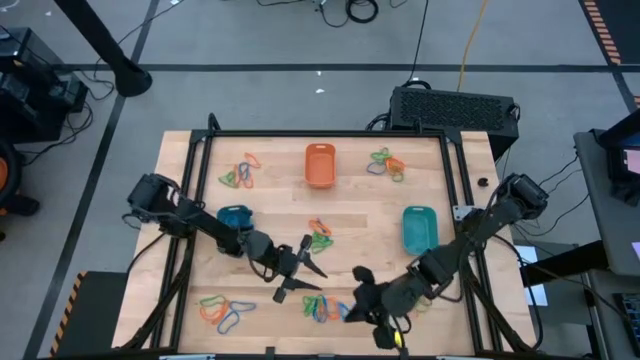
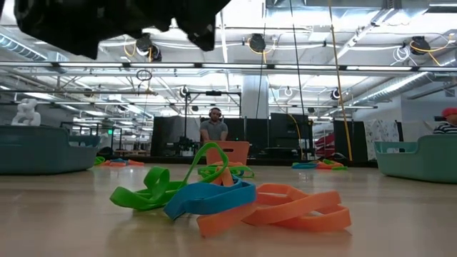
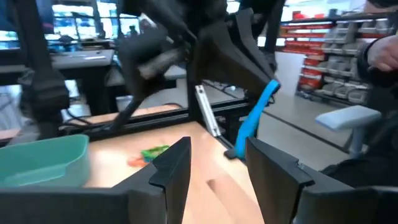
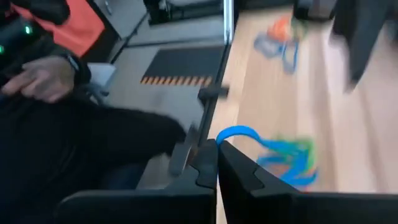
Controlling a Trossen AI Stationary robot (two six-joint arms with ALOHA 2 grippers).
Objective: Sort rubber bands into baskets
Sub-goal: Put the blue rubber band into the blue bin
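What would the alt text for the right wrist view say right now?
The right hand is shut on a blue rubber band at the wooden table's edge, with more bands lying beyond and a person's hand off the table.

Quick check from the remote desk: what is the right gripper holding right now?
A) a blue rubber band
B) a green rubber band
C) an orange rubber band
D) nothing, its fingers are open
A: in the right wrist view the right gripper is shut with a blue band looping out from between its fingertips; the left wrist view shows the same blue band hanging from it.
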